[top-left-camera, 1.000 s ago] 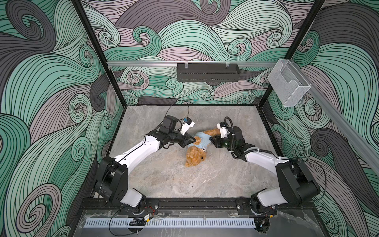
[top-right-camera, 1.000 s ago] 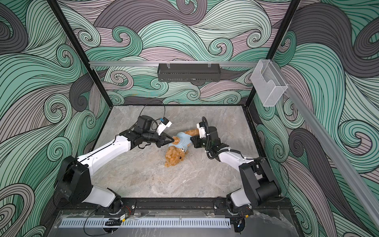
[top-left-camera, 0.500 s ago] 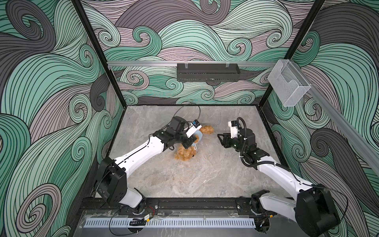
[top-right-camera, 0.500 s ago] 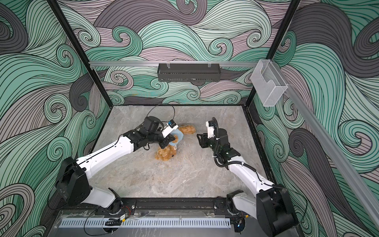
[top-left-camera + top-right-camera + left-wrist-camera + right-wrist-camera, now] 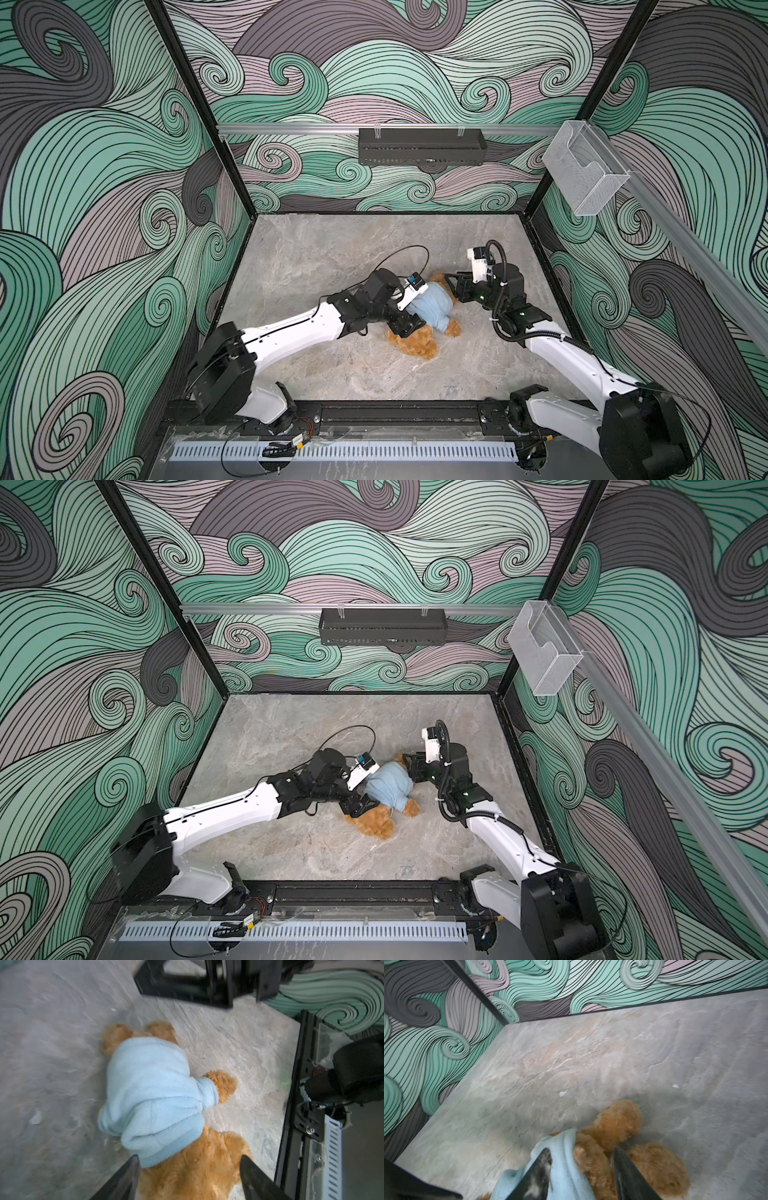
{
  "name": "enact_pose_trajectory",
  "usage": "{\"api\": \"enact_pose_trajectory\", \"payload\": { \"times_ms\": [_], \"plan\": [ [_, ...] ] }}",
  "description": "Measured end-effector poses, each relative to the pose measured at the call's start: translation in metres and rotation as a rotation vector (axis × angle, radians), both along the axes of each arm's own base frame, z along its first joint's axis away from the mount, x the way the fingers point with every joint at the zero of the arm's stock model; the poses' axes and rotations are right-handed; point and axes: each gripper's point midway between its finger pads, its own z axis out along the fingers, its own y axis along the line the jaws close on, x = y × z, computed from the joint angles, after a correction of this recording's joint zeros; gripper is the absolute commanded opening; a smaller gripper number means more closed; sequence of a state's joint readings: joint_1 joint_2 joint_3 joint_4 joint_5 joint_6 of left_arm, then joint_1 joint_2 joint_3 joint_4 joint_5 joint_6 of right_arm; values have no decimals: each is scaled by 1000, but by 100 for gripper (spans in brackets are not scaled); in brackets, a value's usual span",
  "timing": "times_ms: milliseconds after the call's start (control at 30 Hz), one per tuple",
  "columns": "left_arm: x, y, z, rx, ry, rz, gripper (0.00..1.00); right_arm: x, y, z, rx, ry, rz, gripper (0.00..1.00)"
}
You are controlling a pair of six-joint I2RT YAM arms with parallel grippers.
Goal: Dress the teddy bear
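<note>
Grey marbled table [image 5: 332, 257]: curly golden-brown plush teddy bear [image 5: 415, 347] laid at centre, light blue fleece shirt [image 5: 430, 305] drawn over torso, one paw sleeved; dressing judged nearly done. At head, left gripper [image 5: 188, 1159] spread; right gripper [image 5: 582, 1148] at hem, grip not determinable.

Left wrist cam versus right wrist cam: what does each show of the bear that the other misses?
Left wrist only: the light blue shirt covering the torso, one arm out through its sleeve, the left gripper open either side of the head. Right wrist only: the shirt hem and leg fur between the fingers of the open right gripper; the enclosure's back corner. Both: the teddy bear lying on the stone-look table, shirt on.
</note>
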State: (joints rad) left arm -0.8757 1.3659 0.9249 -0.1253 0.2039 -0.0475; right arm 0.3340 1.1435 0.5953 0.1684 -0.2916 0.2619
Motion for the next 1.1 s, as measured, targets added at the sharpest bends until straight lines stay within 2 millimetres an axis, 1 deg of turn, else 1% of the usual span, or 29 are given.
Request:
{"api": "enact_pose_trajectory", "payload": {
  "times_ms": [33,100,167,267,367,433,500,567,633,733,833,900,967,1100],
  "plan": [
    [4,8,10,-31,-13,58,84,-3,8,-5,2,19,32,49],
    [9,17,19,-66,-19,140,86,-7,18,-18,-1,58,70,51],
    [12,21,13,-67,11,189,90,-8,21,-29,-12,93,81,53],
    [16,20,-17,-30,114,251,94,-8,20,-38,-36,132,83,54],
    [17,17,-55,32,207,290,95,-6,21,-36,-48,138,88,54],
    [14,15,-78,71,264,303,95,-5,21,-34,-50,134,87,54],
    [9,11,-91,83,302,305,94,-6,19,-35,-64,140,80,54],
    [6,7,-95,81,320,303,88,-9,15,-38,-85,150,74,54],
    [6,3,-96,65,327,307,77,-10,10,-37,-100,151,64,54],
    [7,0,-97,42,314,306,58,-12,5,-35,-109,175,76,51],
    [7,1,-102,43,297,298,44,-12,5,-29,-101,216,110,49],
    [8,0,-104,47,285,289,39,-12,6,-25,-93,232,130,47],
    [8,-1,-104,49,271,278,35,-15,6,-25,-91,249,145,44],
    [9,-2,-103,57,248,257,30,-22,8,-38,-94,310,174,40]
  ]
}}
